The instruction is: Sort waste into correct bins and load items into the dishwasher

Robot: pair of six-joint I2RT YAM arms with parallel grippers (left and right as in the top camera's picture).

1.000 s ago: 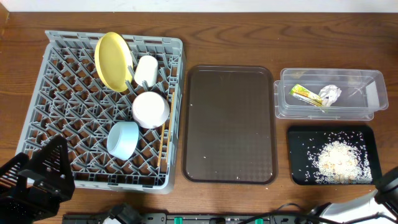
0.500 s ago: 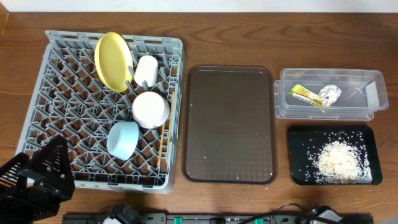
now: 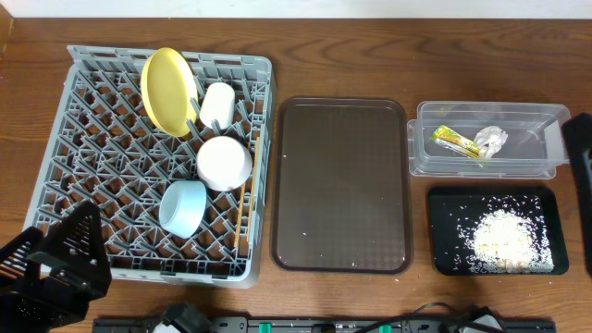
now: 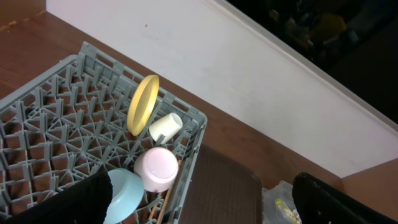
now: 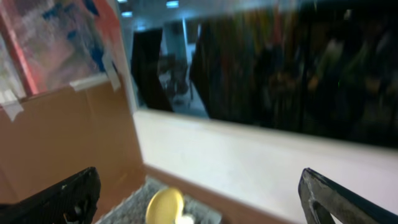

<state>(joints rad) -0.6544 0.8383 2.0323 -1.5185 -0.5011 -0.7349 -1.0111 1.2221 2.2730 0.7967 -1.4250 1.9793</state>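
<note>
Five dishes racked, waste sorted, both grippers empty.
From the left, my left gripper (image 4: 199,193) hangs spread wide, holding nothing. In the grey dish rack (image 3: 102,54) the yellow plate (image 3: 168,91) stands on edge, likely to drain, beside the white cup (image 3: 217,104), white bowl (image 3: 225,163), blue bowl (image 3: 182,205) and chopsticks (image 3: 240,217). Past the brown tray (image 3: 342,185), the wrapper (image 3: 455,141) and tissue (image 3: 491,140) lie in the clear tub (image 3: 546,116) and the rice (image 3: 504,236) on the black tray (image 3: 444,199). My right gripper (image 5: 199,186) gapes empty. Its arm (image 3: 580,166) has left the near corner and now shows beside the tub.

Right arm (image 3: 580,185), formerly at bottom corner, now beside the clear tub (image 3: 541,113)
</note>
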